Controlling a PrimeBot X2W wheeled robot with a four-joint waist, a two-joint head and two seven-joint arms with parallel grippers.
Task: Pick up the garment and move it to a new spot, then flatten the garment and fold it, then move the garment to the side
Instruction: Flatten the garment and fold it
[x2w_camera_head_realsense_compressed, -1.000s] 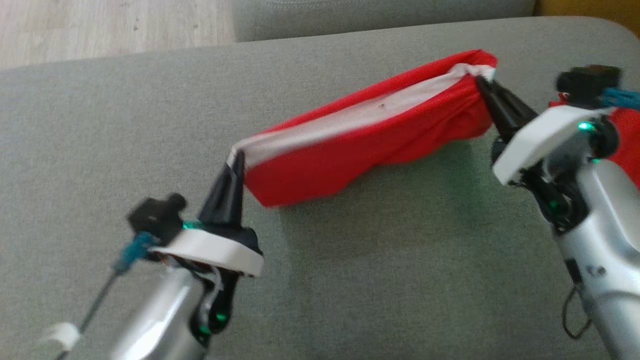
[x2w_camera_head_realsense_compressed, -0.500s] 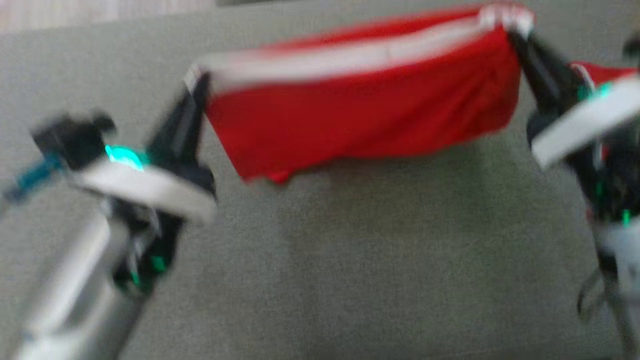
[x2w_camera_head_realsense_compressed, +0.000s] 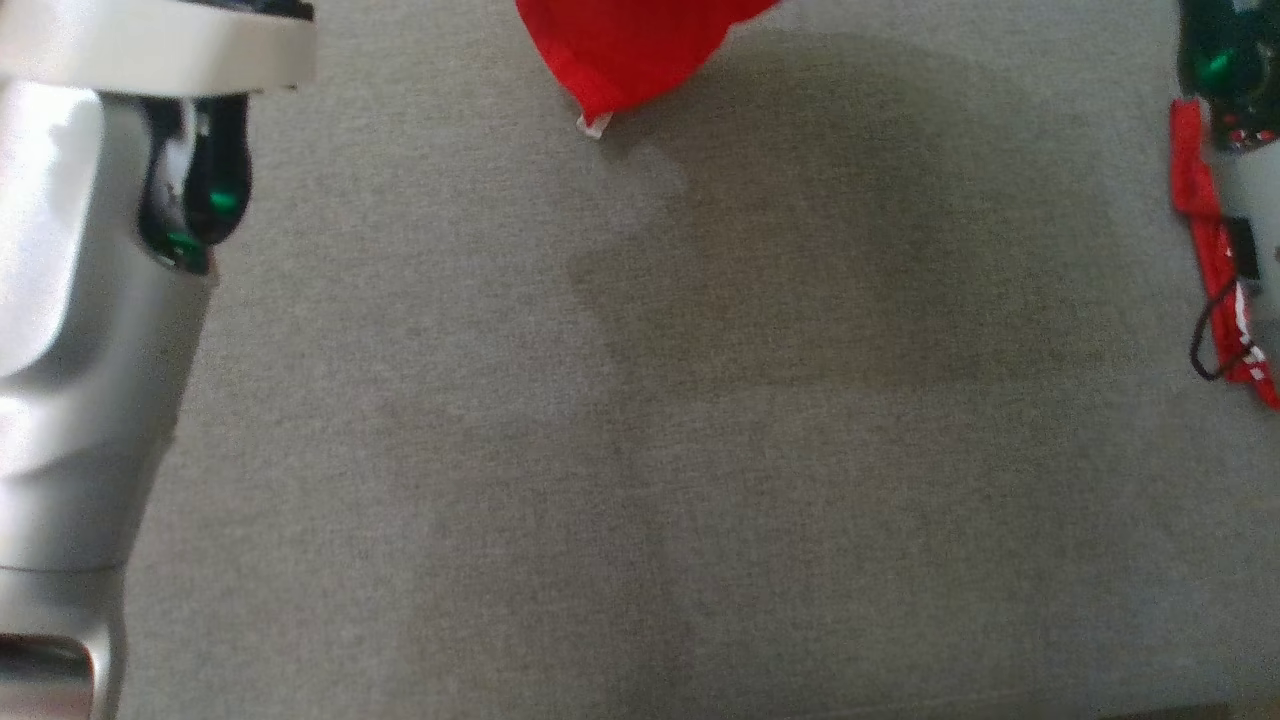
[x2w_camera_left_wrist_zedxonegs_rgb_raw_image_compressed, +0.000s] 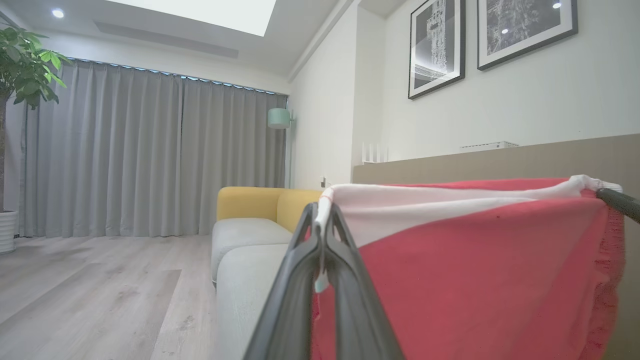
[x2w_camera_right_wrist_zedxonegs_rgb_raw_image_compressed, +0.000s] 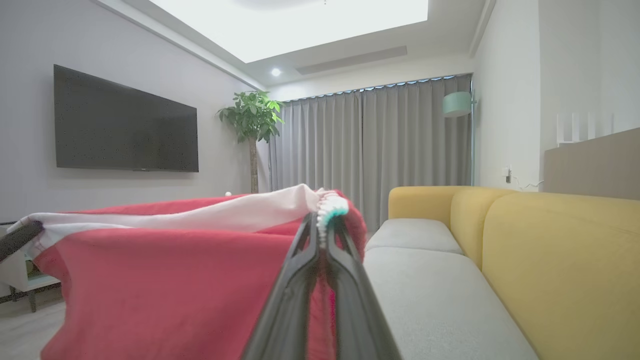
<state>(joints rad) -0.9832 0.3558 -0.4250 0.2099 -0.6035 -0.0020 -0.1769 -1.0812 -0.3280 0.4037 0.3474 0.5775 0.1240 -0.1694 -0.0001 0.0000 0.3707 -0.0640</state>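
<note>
While the red garment (x2w_camera_left_wrist_zedxonegs_rgb_raw_image_compressed: 475, 280) hangs stretched in the air between the two arms, the left gripper (x2w_camera_left_wrist_zedxonegs_rgb_raw_image_compressed: 322, 222) is clamped on one end of its white top band. The right gripper (x2w_camera_right_wrist_zedxonegs_rgb_raw_image_compressed: 324, 220) is clamped on the other end. A lower corner dangles over the grey sofa cushion (x2w_camera_head_realsense_compressed: 700, 450).

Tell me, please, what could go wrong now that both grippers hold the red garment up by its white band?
1. The left gripper and right gripper pinch only the band's thin ends, so the garment may slip out.
2. Its low corner hangs unevenly over the grey cushion, so it may land creased.
</note>
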